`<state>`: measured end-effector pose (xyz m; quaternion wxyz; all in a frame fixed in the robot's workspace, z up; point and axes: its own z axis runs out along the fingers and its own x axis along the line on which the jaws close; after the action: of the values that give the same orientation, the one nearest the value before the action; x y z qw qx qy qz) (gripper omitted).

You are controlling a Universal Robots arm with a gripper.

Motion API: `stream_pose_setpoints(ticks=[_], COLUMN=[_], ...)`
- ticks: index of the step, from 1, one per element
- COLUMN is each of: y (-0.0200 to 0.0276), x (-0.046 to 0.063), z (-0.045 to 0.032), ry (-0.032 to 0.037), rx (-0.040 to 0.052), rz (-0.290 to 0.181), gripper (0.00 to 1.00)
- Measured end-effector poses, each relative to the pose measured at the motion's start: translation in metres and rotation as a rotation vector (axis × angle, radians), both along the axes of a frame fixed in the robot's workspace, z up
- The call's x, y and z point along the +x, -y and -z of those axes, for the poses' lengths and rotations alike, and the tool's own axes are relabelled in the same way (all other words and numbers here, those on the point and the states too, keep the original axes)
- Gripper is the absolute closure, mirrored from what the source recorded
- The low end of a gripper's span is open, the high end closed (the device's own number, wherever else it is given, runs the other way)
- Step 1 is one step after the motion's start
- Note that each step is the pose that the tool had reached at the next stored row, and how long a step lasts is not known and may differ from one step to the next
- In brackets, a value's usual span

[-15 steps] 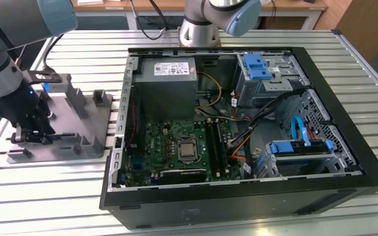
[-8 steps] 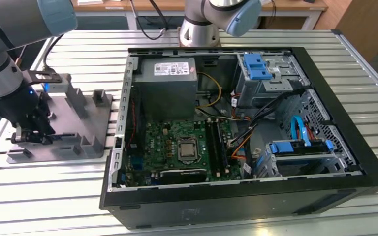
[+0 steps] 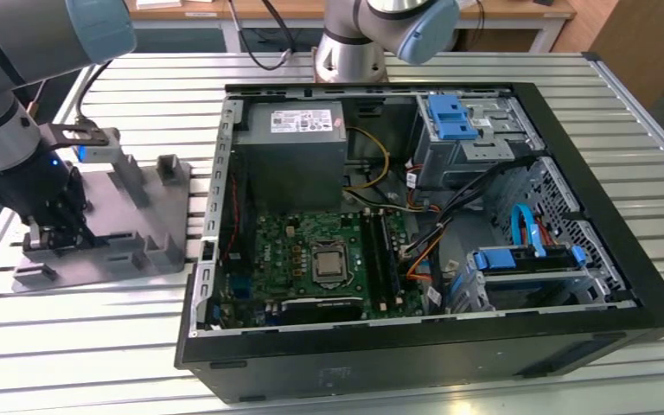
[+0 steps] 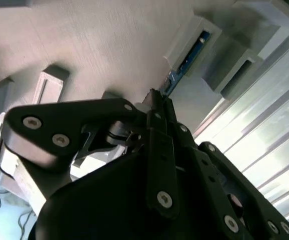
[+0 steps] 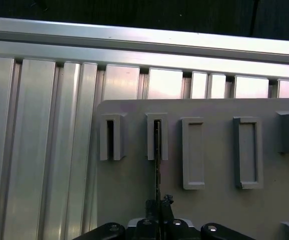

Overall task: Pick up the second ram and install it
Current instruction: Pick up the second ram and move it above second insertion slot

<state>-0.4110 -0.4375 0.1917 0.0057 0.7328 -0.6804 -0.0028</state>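
The second ram [image 5: 157, 160] is a thin board seen edge-on, standing in a slot of the grey holder plate [image 5: 124, 190]. In the second wrist view the ram [image 4: 187, 57] shows its blue-green side in the same slot of the plate [image 4: 109, 45]. My gripper [image 5: 158, 204] has its black fingers closed around the near end of the stick; the fingertips [image 4: 157, 102] are on either side of it. In the exterior view the gripper [image 3: 61, 233] is low over the plate [image 3: 136, 233], at the exterior view's left of the open computer case. The green motherboard [image 3: 309, 251] has long black slots [image 3: 380, 251].
The black computer case [image 3: 424, 346] lies open on the slatted aluminium table [image 3: 609, 95]. Inside are a grey power supply [image 3: 291, 130], blue drive brackets [image 3: 453, 117] and loose cables [image 3: 470, 199]. The arm's base [image 3: 349, 43] stands behind the case. More empty holders [image 5: 247, 150] rise from the plate.
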Motion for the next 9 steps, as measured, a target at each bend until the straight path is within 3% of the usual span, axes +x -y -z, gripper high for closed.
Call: stream_pose_setpoints(ticks=[9], y=[0.0], x=[0.0], z=[0.0002], ry=[0.0], rx=[0.0], rz=[0.0], gripper=[0.86])
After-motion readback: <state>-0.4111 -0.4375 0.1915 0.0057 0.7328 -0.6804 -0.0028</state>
